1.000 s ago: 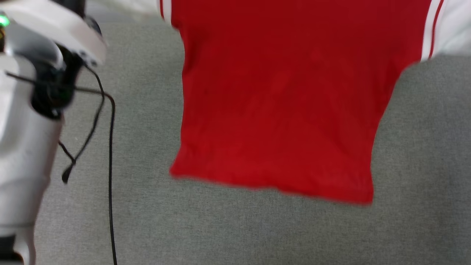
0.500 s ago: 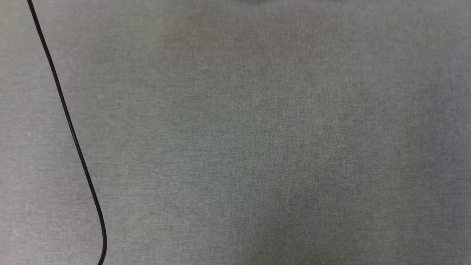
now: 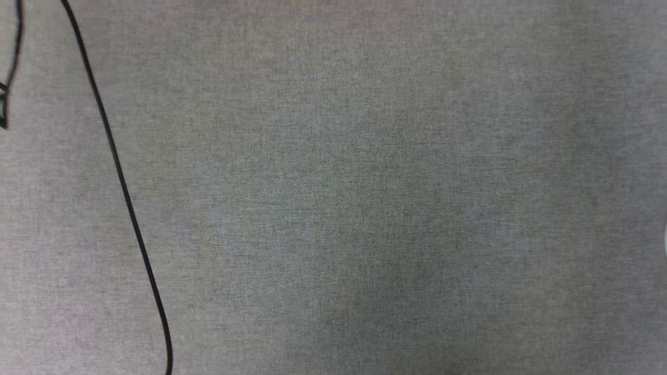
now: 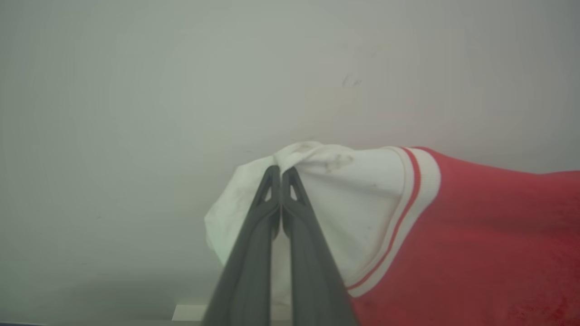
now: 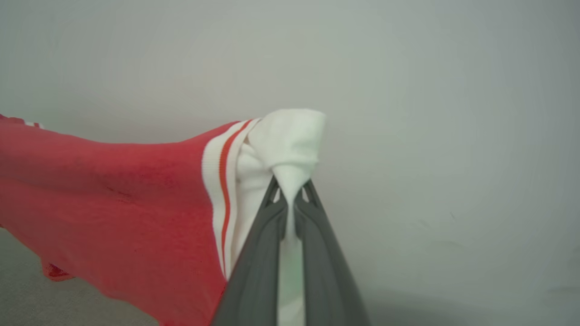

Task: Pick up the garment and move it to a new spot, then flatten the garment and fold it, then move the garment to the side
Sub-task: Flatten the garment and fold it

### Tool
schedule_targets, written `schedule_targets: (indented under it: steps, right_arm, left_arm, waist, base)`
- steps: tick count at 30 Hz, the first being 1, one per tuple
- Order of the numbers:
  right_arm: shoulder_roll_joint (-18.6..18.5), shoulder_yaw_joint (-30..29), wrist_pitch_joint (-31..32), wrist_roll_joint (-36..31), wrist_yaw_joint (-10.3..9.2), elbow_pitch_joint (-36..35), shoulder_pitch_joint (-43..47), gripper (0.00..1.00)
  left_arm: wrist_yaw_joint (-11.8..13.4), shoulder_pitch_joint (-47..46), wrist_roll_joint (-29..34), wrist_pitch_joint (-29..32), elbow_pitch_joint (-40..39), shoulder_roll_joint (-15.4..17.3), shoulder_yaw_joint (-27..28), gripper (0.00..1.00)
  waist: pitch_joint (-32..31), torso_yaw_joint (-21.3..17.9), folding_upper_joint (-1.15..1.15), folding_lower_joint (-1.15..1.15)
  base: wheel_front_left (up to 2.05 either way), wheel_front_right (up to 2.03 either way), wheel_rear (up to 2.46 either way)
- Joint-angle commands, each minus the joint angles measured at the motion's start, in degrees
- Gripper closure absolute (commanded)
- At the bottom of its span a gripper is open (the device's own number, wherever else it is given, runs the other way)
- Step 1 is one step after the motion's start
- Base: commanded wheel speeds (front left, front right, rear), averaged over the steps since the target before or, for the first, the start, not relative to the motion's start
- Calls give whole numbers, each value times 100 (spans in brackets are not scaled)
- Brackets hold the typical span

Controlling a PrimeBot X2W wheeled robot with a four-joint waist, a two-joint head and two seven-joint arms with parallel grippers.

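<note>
The garment (image 4: 476, 235) is a red shirt with white sleeves and red-and-white striped trim, hanging stretched between my two grippers. In the left wrist view my left gripper (image 4: 281, 171) is shut on the bunched white sleeve, with the red body trailing off to the right. In the right wrist view my right gripper (image 5: 290, 185) is shut on the other white sleeve, and the garment (image 5: 113, 199) spreads to the left, its lower edge hanging above the grey surface. The lettering is hidden.
The head view looks down on a grey fabric surface (image 3: 365, 208). A thin black cable (image 3: 120, 177) crosses it at the left, and a second cable loop (image 3: 10, 57) shows at the far left edge. A pale wall (image 4: 181, 90) stands behind the held garment.
The head view has shifted: a second ago it showed the red shirt hanging and a pale arm at the left; now it shows the grey surface and the cables.
</note>
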Motion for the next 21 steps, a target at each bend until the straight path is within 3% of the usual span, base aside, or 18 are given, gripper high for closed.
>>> schedule_targets:
  steps: [1,10,21]
  right_arm:
    - [29,-5,-79,44,-10,122,46,100]
    - [195,-7,-597,316,-8,944,910,100]
    - [184,280,-1331,1191,-7,966,3027,100]
  left_arm:
    - [-2,135,-50,-40,96,-26,-37,100]
    - [-12,1069,-783,-118,116,-352,-435,100]
    - [-7,3294,-1357,-334,-522,-413,-721,100]
  waist:
    - [61,8,0,-1]
    - [9,151,0,-1]
    - [-1001,313,0,-1]
  base:
    - [0,0,0]
    - [0,0,0]
    - [0,0,0]
